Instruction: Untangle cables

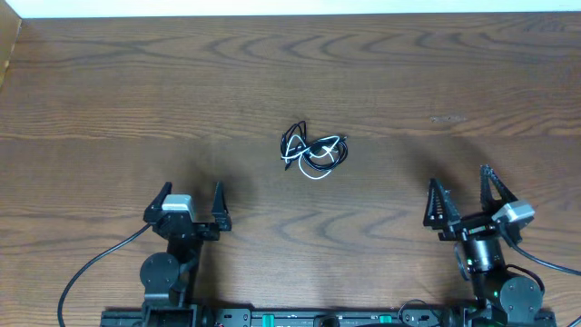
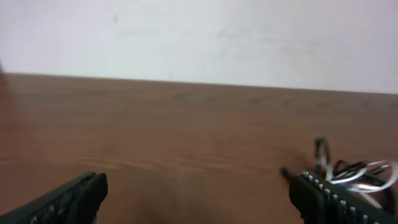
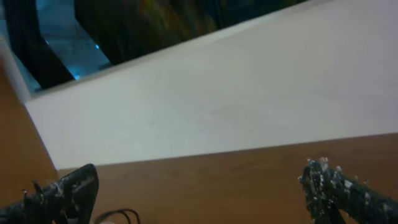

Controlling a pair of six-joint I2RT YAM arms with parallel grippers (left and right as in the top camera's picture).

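Observation:
A small tangle of thin cables [image 1: 313, 151], one white and the others black, lies in tight coils at the middle of the wooden table. My left gripper [image 1: 192, 195] is open and empty at the near left, well short of the tangle. My right gripper [image 1: 461, 185] is open and empty at the near right, also apart from it. In the left wrist view the tangle [image 2: 357, 174] shows at the far right, just beyond the right finger of the open jaws [image 2: 199, 196]. In the right wrist view a black loop [image 3: 118, 216] peeks at the bottom left by the open jaws [image 3: 202, 186].
The brown wooden table [image 1: 136, 100] ends in a white wall [image 2: 205, 37] along its far edge. Thick black cords [image 1: 91, 268] run from the cameras on the grippers. A dark mount rail [image 1: 300, 317] lies along the front.

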